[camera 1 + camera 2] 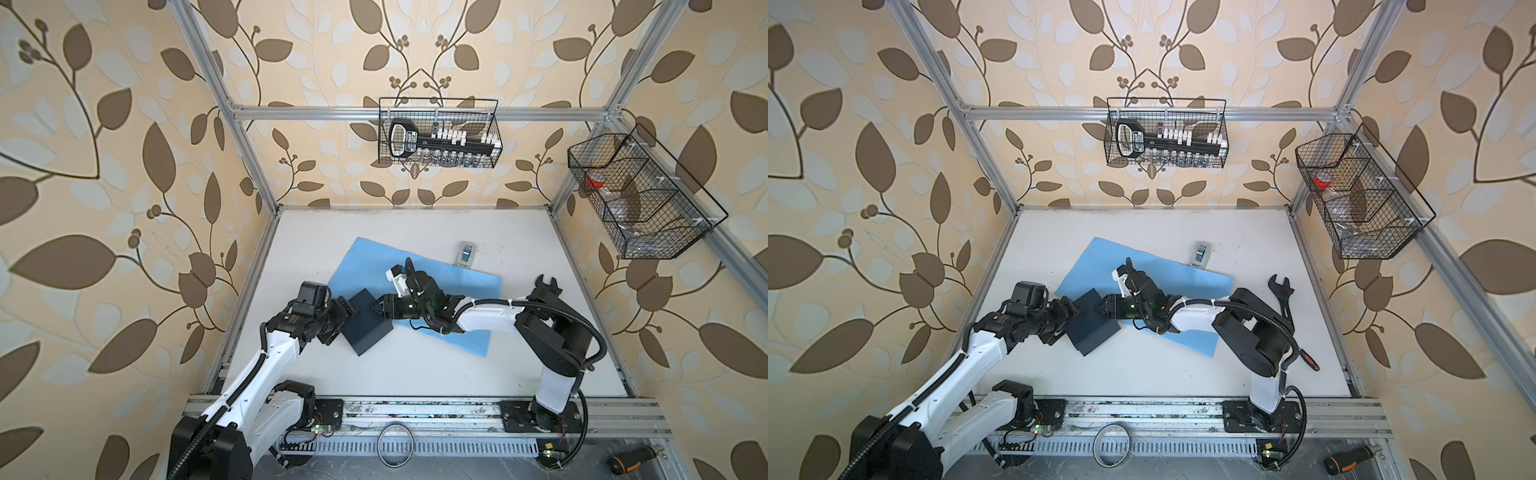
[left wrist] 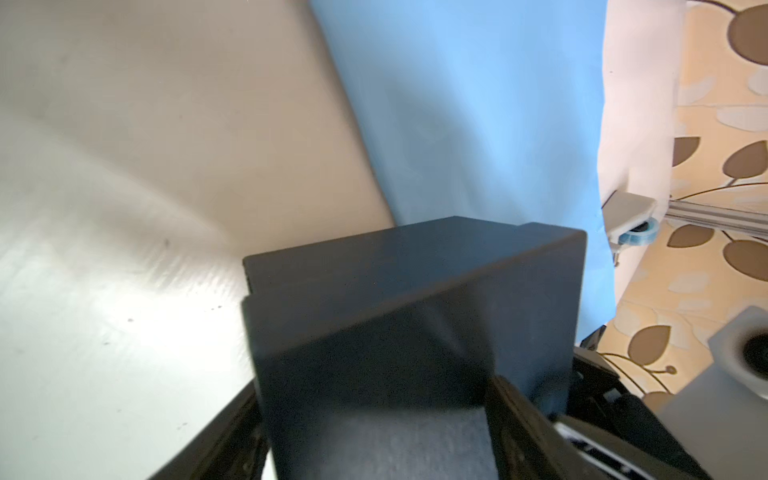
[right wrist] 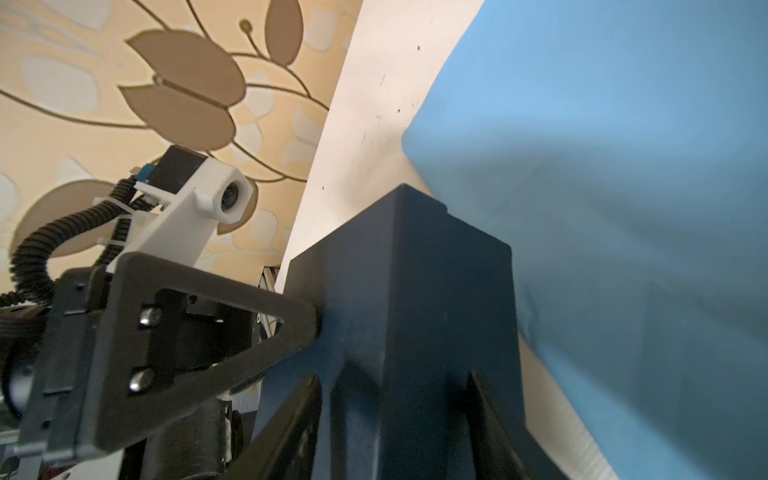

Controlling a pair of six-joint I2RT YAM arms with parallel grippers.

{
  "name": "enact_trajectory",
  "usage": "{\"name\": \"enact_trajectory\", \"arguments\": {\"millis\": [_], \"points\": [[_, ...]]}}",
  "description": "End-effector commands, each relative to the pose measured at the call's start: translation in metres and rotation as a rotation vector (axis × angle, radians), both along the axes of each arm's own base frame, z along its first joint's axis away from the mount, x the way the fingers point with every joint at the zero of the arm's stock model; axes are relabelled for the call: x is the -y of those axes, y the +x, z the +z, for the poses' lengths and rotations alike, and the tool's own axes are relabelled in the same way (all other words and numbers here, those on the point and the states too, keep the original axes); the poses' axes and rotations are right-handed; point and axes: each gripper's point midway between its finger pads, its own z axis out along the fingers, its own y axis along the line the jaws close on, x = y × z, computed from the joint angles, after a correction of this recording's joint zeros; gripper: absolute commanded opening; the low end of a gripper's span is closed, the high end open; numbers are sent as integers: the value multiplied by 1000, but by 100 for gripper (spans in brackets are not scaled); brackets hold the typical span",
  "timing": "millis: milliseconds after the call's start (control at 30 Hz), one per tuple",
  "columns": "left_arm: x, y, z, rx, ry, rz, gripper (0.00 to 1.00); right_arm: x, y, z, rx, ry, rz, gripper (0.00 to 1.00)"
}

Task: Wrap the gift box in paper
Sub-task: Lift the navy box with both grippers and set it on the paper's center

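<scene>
The dark navy gift box point(image 1: 368, 328) point(image 1: 1092, 328) sits tilted at the near left edge of the light blue paper point(image 1: 365, 257) point(image 1: 1100, 257), which lies flat on the white table point(image 1: 415, 374). My left gripper point(image 1: 348, 312) point(image 2: 374, 382) is shut on the box's left side, and the box point(image 2: 415, 311) fills the gap between its jaws. My right gripper point(image 1: 374, 309) point(image 3: 395, 376) meets the box point(image 3: 415, 291) from the right. Its jaws stand open astride a box edge, with finger shadows on the faces. Paper point(image 3: 623, 166) lies beyond.
A small grey tape dispenser point(image 1: 466, 253) stands at the paper's far edge. A black wrench point(image 1: 1283, 295) lies behind the right arm. Wire baskets point(image 1: 440, 133) point(image 1: 640, 195) hang on the back and right frame. A screwdriver point(image 1: 631, 459) lies at the front rail.
</scene>
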Motion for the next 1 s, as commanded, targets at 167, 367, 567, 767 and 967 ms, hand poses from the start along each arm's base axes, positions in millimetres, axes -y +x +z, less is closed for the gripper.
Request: {"name": "enact_trajectory", "arguments": {"millis": [167,367,567,767,967], "points": [[68,83,54,222,-87,-175,79,18,11,20,41,66,42,56],[99,132,36,194,-45,-233,79,59,43,10,57,28,-51,56],[138,168,27,182,-52,-300,79,92,55,1,52,-11,-131,56],[165,186,17,157,-81,-355,79,121,59,-10,40,-58,-220,56],[164,187,6,148,-36,-378,84,157,67,-22,29,-106,-305,61]]}}
